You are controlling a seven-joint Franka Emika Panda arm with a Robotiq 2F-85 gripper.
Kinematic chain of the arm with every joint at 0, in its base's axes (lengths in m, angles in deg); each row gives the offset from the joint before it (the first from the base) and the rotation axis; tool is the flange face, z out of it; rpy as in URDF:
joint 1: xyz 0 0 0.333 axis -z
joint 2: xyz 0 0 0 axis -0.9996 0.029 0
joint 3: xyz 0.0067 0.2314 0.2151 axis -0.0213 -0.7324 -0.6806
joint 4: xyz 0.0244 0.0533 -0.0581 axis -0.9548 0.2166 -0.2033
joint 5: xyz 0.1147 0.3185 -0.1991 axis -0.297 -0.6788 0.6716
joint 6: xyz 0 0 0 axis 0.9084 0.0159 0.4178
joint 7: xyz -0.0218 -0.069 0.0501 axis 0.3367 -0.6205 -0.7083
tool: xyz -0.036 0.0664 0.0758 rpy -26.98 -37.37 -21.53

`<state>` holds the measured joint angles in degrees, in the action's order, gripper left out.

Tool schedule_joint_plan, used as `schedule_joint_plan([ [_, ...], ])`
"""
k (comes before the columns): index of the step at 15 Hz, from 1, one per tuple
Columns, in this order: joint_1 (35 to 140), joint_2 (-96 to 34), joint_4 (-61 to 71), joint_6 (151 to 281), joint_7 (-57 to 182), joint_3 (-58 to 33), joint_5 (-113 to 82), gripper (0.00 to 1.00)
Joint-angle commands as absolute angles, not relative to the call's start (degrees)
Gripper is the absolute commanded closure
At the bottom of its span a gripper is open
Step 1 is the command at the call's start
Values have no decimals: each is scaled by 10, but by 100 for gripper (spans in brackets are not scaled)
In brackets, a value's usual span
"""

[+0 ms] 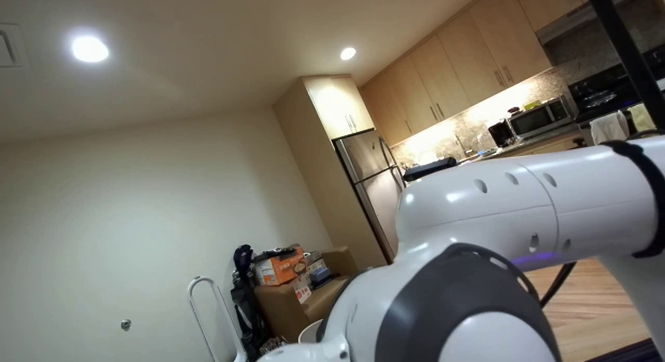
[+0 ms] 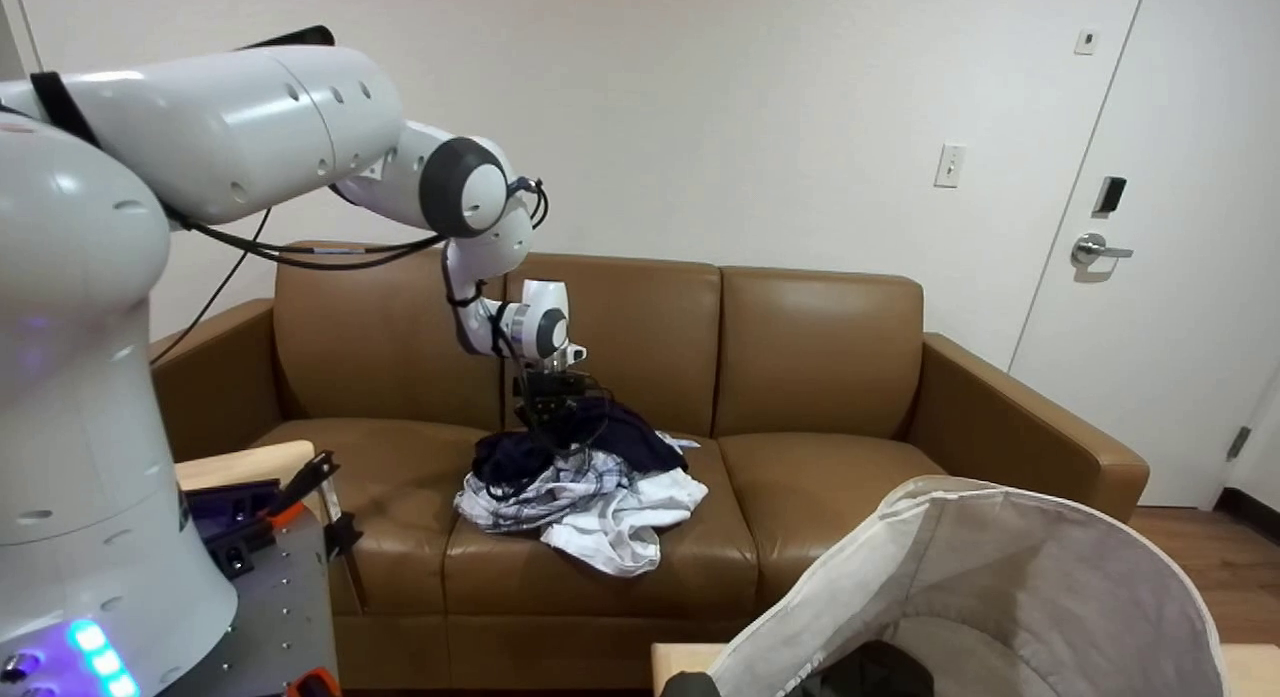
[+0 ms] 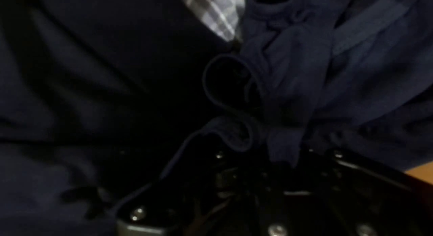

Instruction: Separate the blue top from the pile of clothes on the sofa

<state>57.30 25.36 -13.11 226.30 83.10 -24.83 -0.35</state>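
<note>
The dark navy blue top (image 2: pixel 640 439) lies over the top and back of the clothes pile on the sofa (image 2: pixel 830 477) in an exterior view. Under and in front of it are a grey-white plaid garment (image 2: pixel 560 492) and a white garment (image 2: pixel 625 527). My gripper (image 2: pixel 555 407) points down into the navy cloth. In the wrist view the blue top (image 3: pixel 294 56) fills most of the picture. Its folds bunch together between the dark fingers of my gripper (image 3: pixel 270 154), which look shut on it. The fingertips are mostly hidden by cloth and shadow. A plaid corner (image 3: pixel 220 16) shows at the top.
A light fabric basket (image 2: pixel 1000 577) with something dark inside stands on a wooden table (image 2: pixel 685 660) in front of the sofa. The sofa's armrest (image 2: pixel 1040 407) and backrest (image 2: pixel 820 347) bound the seat. A clamp (image 2: pixel 310 487) sits beside the robot base.
</note>
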Motion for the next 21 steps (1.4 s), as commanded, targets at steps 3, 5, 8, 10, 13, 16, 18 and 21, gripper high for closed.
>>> schedule_joint_plan([
  [3, 613, 154, -107, 2311, 763, -228, -28, 92],
  [5, 610, 129, -115, 2337, 728, -198, -18, 92],
  [8, 587, 106, -128, 2378, 668, -127, 0, 92],
  [10, 569, 104, -133, 2400, 621, -68, 9, 92],
  [13, 547, 118, -144, 2404, 533, 20, 46, 92],
  [16, 524, 134, -132, 2387, 440, 96, 63, 92],
  [18, 519, 147, -123, 2380, 404, 119, 64, 92],
  [21, 527, 168, -119, 2380, 401, 107, 54, 92],
])
